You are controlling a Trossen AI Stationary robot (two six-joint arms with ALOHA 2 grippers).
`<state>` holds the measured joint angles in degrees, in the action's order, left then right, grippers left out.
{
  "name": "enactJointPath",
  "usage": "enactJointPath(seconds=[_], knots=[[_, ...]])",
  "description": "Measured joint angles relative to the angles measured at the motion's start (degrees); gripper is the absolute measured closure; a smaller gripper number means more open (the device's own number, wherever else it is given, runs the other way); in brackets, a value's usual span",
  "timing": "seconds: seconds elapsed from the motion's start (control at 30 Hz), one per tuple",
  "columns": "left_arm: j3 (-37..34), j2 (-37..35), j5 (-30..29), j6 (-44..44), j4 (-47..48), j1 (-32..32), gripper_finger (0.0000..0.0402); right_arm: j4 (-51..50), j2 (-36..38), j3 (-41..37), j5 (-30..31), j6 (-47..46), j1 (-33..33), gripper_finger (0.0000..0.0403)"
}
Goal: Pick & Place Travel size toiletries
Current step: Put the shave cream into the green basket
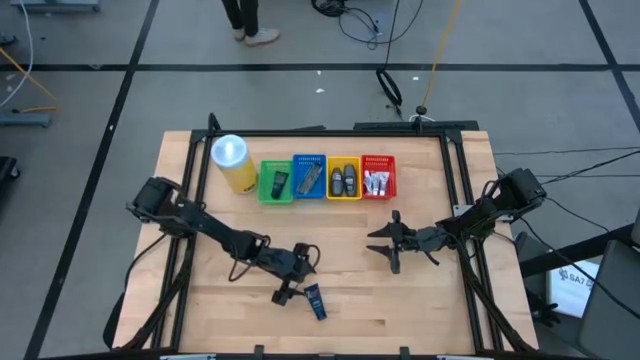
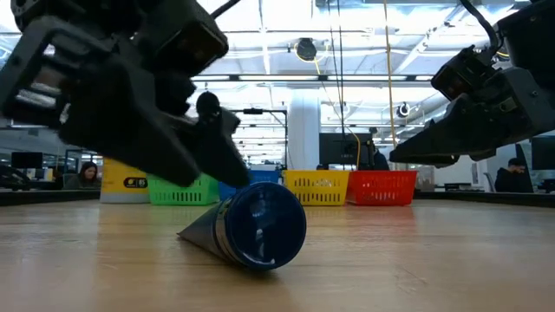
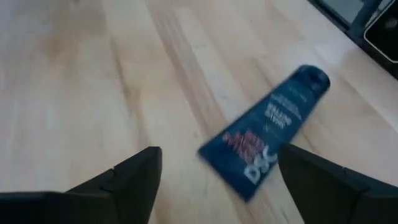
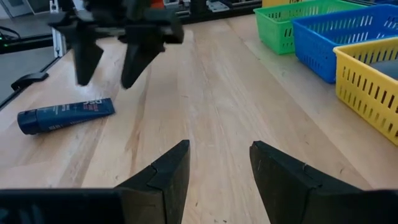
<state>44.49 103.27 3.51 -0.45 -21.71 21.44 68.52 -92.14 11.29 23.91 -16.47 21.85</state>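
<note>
Blocking the baskets, blue tube lies foremost.

A pale wooden table with a black frame stands on a grey floor crossed by dark lines, with loose cables lying beyond it. Behind it the hall is open (bright strip lights overhead), with a white column and people seated at desks.

Table: pale planked wooden tabletop, smooth, faintly sheened.
Tube: dark blue glossy plastic tube, lying on tabletop.
Baskets: slatted plastic baskets.
</note>
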Motion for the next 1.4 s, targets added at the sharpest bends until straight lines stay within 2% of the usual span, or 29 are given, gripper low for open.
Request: enactJointPath(seconds=[0.2, 0.4, 0.53, 0.67, 1.0, 1.2, 1.4], knots=[[4.1, 5.9, 4.1, 4.7, 0.3, 1.3, 0.0063, 0.0, 0.0, 0.0, 0.0, 0.0, 0.0, 0.0243], [9.8, 11.3, 4.2, 10.3, -0.5, 2.4, 0.0075, -0.2, 0.0, 0.0, 0.0, 0.0, 0.0, 0.0243], [11.6, 14.4, 6.3, 10.4, -1.0, 1.9, 0.0085, -0.1, 0.0, 0.0, 0.0, 0.0, 0.0, 0.0243], [11.6, 15.2, 8.1, 9.0, -0.7, 1.2, 0.0101, -0.1, 0.0, 0.0, 0.0, 0.0, 0.0, 0.0243], [11.6, 14.9, 5.8, 3.4, 0.7, 0.7, 0.0177, -0.2, 0.0, 0.0, 0.0, 0.0, 0.0, 0.0243], [11.4, 10.3, -3.6, 0.6, 10.0, 0.7, 0.0219, -0.2, 0.0, 0.0, 0.0, 0.0, 0.0, 0.0243], [11.1, 0.8, -22.7, -3.0, 26.1, 0.4, 0.0244, -0.2, 0.0, 0.0, 0.0, 0.0, 0.0, 0.0243]])
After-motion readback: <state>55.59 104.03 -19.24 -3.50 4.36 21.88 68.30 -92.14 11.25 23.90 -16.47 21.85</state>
